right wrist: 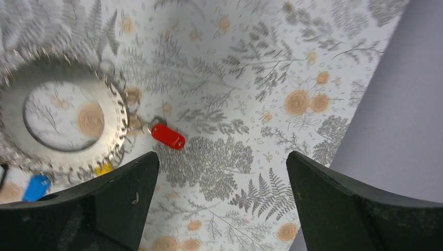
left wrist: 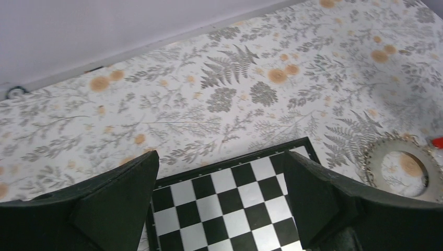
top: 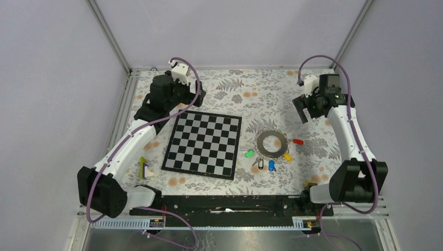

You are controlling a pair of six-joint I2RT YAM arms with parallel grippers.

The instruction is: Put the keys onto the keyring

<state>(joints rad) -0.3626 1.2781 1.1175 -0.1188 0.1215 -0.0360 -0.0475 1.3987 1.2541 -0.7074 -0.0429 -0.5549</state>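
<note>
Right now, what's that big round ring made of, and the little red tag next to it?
The keyring looks like metal. It is dull grey with a pale shine, and its flat band with a toothed edge suggests stamped metal. The red tag is probably plastic, since it is bright, smooth and a bit glossy, with rounded ends. Looks alone can't make either one certain.

In the right wrist view, the keyring (right wrist: 117, 123) is blurring and running off the left edge, while a finger (right wrist: 104, 209) of the right gripper (right wrist: 220, 157) is covering most of the yellow tag (right wrist: 103, 169) and part of the blue tag (right wrist: 36, 187). Overhead, the keys (top: 271, 165) are showing too small to tell whether any is sitting on the ring.
</note>
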